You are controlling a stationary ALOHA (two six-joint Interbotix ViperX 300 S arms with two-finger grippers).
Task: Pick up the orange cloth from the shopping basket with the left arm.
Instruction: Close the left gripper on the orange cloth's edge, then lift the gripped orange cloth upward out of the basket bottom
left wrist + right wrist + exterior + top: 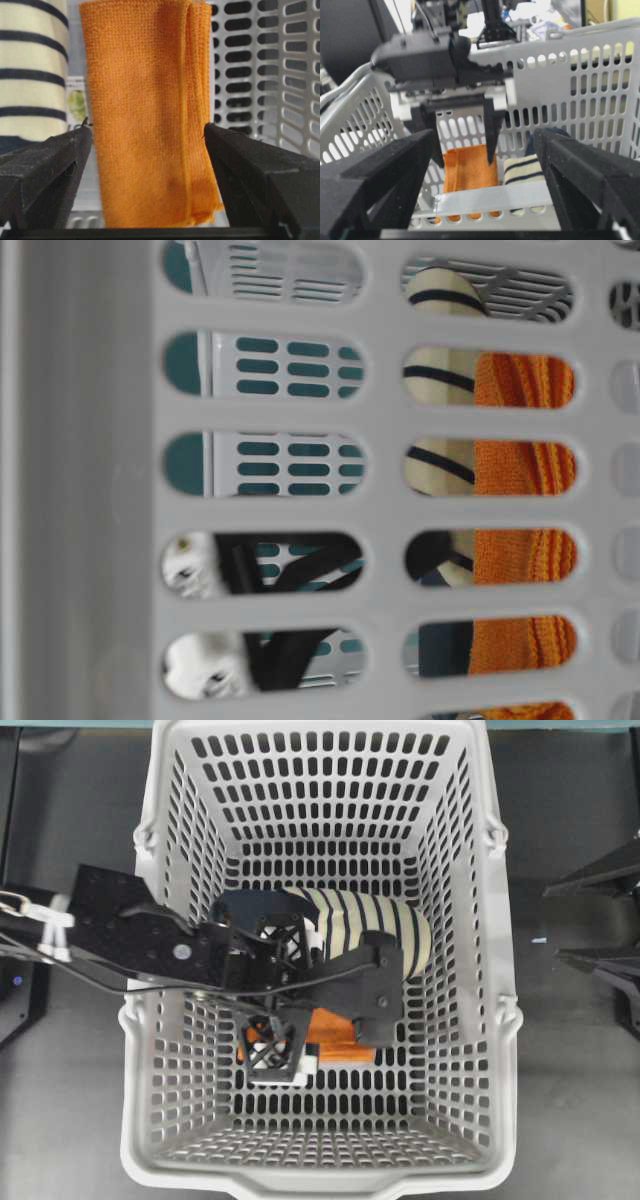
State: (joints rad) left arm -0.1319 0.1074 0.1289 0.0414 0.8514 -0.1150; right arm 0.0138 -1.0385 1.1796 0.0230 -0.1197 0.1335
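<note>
The orange cloth lies folded on a clear plastic container in the shopping basket, beside a navy and cream striped slipper. My left arm reaches down into the basket. Its gripper is open, one finger on each side of the cloth, and neither finger presses it. From the right wrist view the left gripper hangs tips-down over the cloth. In the overhead view the arm covers most of the cloth. My right gripper stands open outside the basket, holding nothing.
The basket's slotted walls rise close around the left gripper. The slipper lies right against the cloth's left side. A small white and green label shows between them. The right gripper sits beyond the basket's right rim.
</note>
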